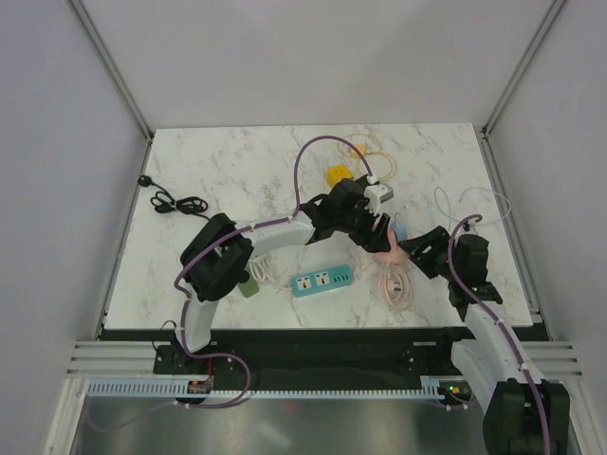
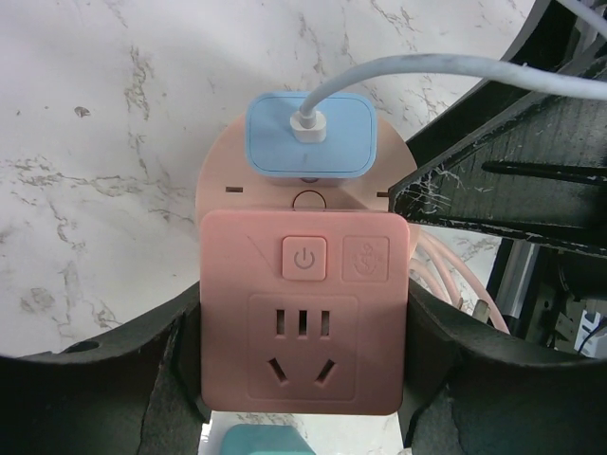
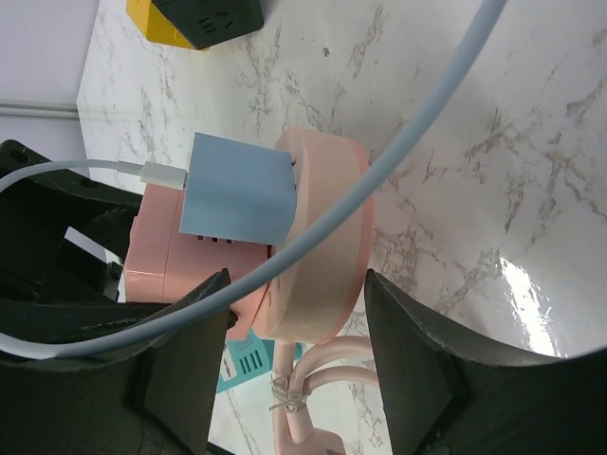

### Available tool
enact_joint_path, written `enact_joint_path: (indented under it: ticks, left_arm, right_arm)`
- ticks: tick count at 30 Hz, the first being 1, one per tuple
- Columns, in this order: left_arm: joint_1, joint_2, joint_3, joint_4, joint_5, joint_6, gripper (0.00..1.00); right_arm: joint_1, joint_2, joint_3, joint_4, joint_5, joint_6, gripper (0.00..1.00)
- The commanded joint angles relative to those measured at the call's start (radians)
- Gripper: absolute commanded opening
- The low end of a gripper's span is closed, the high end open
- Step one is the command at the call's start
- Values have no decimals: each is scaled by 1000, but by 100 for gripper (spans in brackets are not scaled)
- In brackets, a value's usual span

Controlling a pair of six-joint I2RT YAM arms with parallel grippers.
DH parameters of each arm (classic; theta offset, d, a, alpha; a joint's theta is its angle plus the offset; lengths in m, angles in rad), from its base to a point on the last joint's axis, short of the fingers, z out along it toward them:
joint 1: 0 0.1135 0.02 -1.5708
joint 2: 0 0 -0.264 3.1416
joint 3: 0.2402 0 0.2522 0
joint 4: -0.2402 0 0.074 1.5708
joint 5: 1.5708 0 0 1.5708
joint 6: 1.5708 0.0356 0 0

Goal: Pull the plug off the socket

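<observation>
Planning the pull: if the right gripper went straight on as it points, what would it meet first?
Likely the pink socket, whose round body sits between the fingers of the right gripper. The white cable crosses that line too, but its depth is unclear.

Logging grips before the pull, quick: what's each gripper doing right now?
Left gripper: closed on the pink socket.
Right gripper: astride the pink socket, not on the blue plug; grip cannot be told.

Bright even light, soft shadows, sharp focus, glare on marble table (image 3: 527,296)
</observation>
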Motion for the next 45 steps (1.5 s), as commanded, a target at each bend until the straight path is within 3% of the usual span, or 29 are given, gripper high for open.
enact_joint_path:
  ticks: [1,15,20,22,23,28,34,45]
  left_arm:
    - [0,-103,24,89,76,-62,2]
    - [0,-126,6,141,123,-124,2]
    - [0,-134,-17,181,137,-156,2]
    - [0,-136,-26,203,139,-171,2]
    - [0,-139,-32,210,140,-176,2]
    - [-3,-168,-55,259,85,-191,2]
    - [-109,-206,-8,146,-107,63,2]
    - [-11,-223,-43,255,56,-214,2]
  right_arm:
    - [-10,-20,-25,81,-25,25,65]
    - [-22,-80,-113,187,-46,84,57]
    - [-25,-95,-127,198,-45,87,34]
    - [-27,-97,-134,195,-43,85,17]
    - [-27,-97,-133,184,-39,79,0]
    - [-27,-103,-93,40,55,-3,0]
    - [-25,-86,-56,-107,133,-57,0]
    - [-27,-91,-67,-149,170,-68,0]
